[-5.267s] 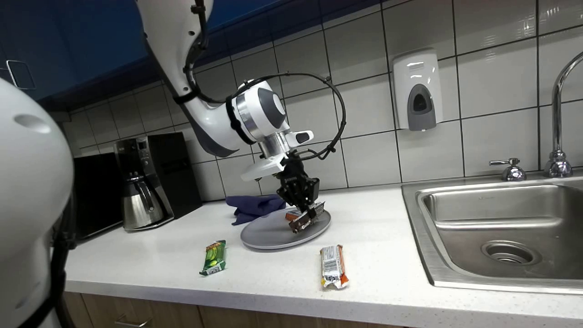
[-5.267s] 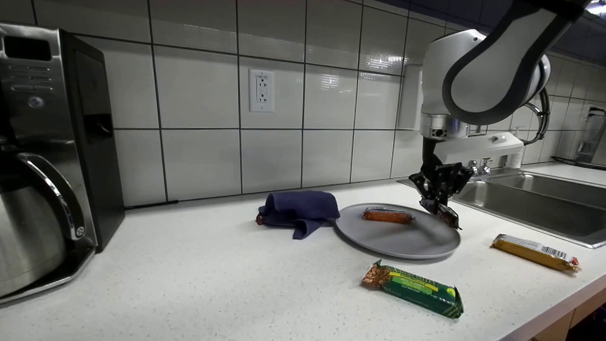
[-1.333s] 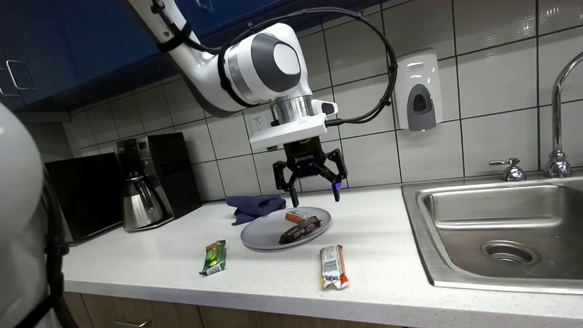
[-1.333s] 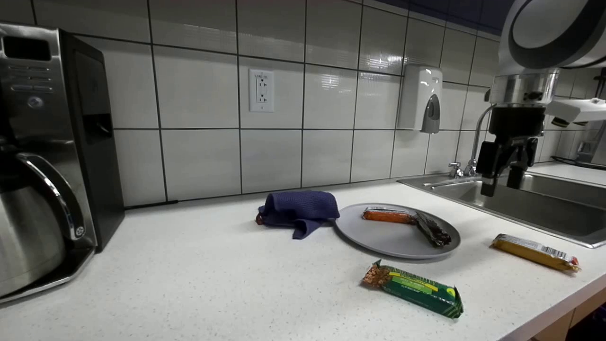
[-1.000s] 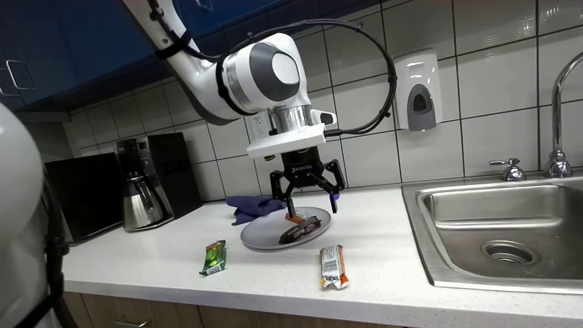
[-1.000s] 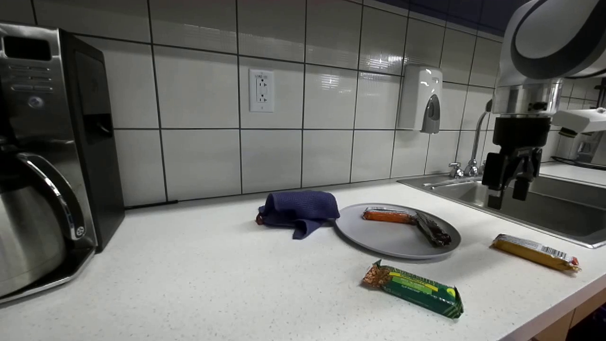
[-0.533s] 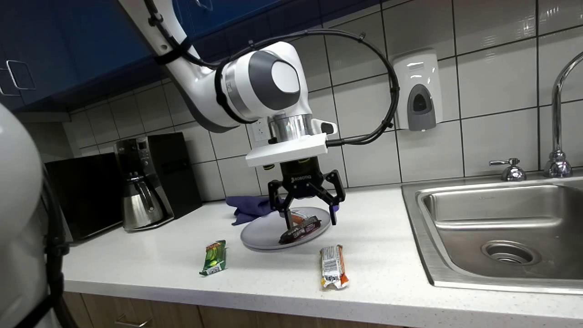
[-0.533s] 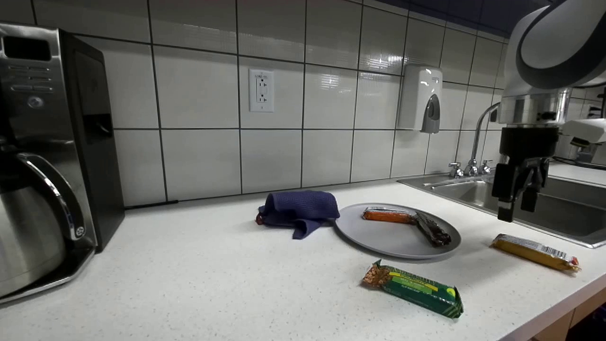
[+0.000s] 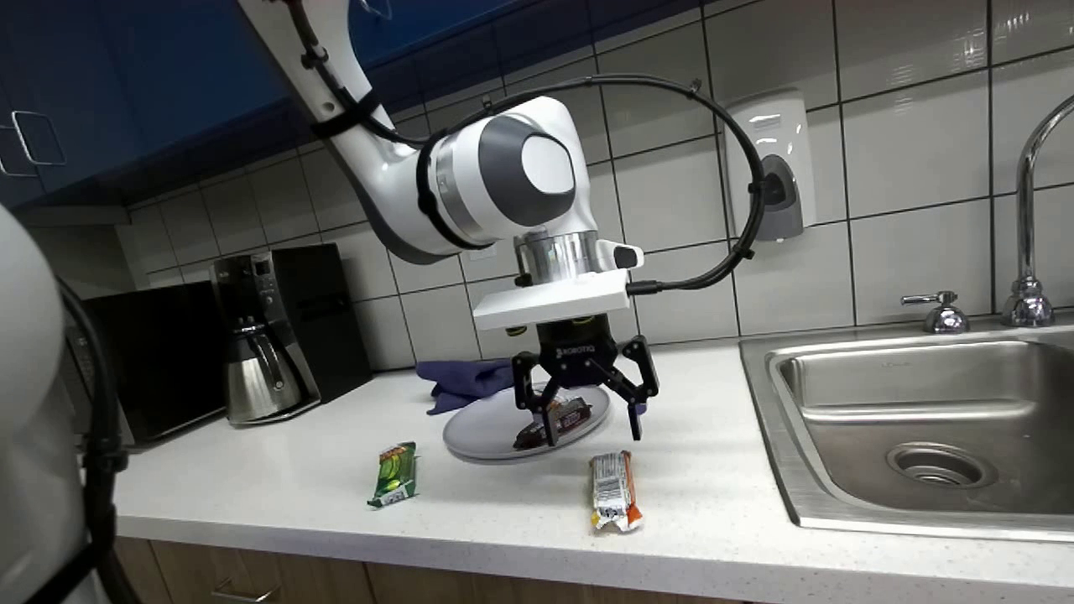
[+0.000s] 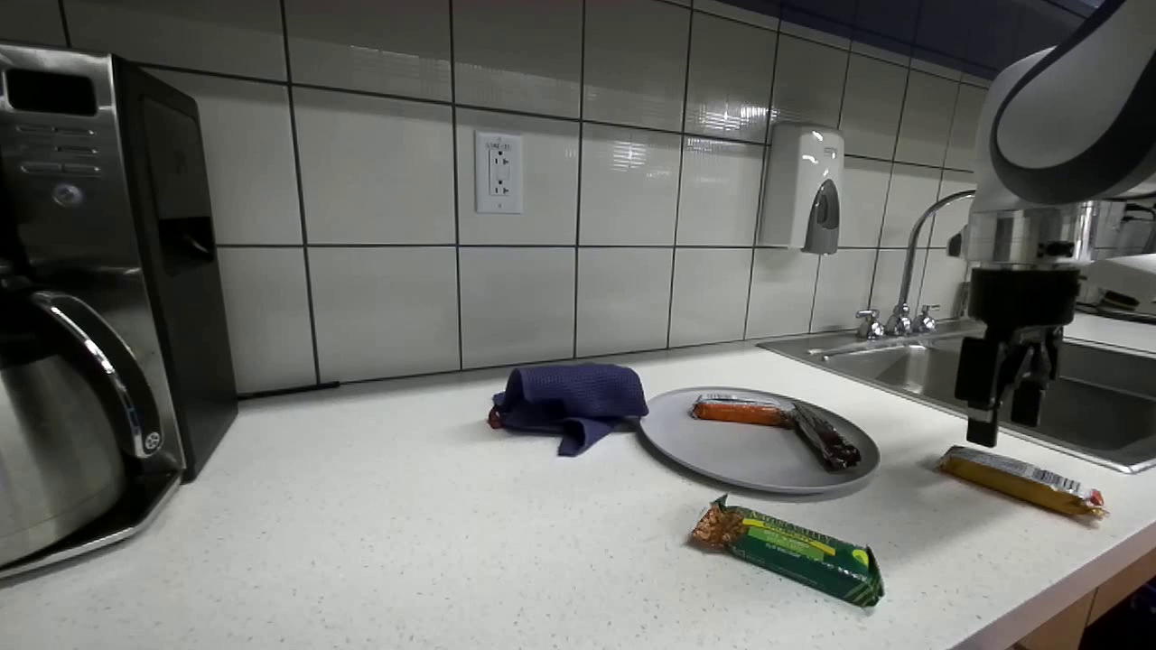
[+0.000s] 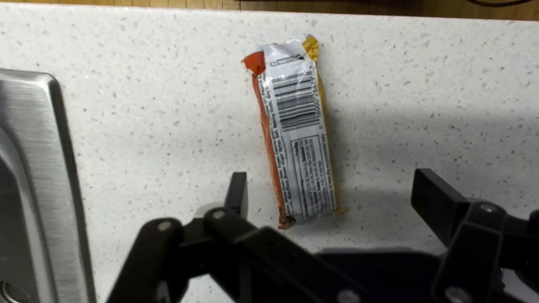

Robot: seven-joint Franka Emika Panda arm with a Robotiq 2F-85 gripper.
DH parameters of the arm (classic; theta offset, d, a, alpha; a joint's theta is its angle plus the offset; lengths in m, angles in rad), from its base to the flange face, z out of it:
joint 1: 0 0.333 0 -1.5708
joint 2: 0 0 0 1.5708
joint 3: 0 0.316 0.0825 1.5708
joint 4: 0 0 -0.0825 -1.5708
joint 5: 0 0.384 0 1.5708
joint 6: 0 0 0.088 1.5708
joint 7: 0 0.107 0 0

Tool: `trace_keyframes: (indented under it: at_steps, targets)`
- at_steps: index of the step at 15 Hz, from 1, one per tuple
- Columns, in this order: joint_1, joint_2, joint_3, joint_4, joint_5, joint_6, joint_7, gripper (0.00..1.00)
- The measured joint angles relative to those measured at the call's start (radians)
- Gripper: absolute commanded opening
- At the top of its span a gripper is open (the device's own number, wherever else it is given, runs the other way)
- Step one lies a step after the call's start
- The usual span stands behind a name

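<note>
**Near the front edge of the counter, a silver-topped bar is neared by an empty gripper**

Since about a second ago, the gripper has been lowered toward the counter and shifted slightly toward the sink. Its jaws are spread wide, and nothing is gripped or visibly touched. By this change the silver-topped bar is made the nearest thing to the fingertips, and the gap is judged wide enough for it to be spanned.

The silver-topped bar lies between the plate and the sink's front corner, close to the front edge. In the wrist view it is seen barcode up, mostly beyond the fingers on the side of the front edge, with its inner end lined up with the gap between them, closer to one finger than to the other.

On the plate, the dark brown bar, held in the grip several seconds ago, is now left lying at a slant, one end beside the orange bar and the other near the rim. Its handling is therefore judged finished. The green bar is left unmoved on the counter, between the plate and the front edge.
</note>
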Motion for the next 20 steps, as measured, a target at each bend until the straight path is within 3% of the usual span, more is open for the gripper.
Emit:
trace_keyframes:
  at_steps: [9,10,11,17,18,20]
  targets:
    - [-0.022,0.096,-0.004,0.0,0.0,0.08,-0.019,1.0]
    - [-0.022,0.102,-0.004,0.0,0.0,0.084,-0.019,0.92]
    - [-0.023,0.108,-0.004,0.0,0.0,0.087,-0.019,0.74]
    - [-0.03,0.114,-0.004,0.001,0.0,0.096,-0.019,0.27]
    - [-0.031,0.114,-0.004,0.002,0.0,0.096,-0.019,0.2]
    - [-0.033,0.114,-0.004,0.004,0.0,0.097,-0.019,0.17]
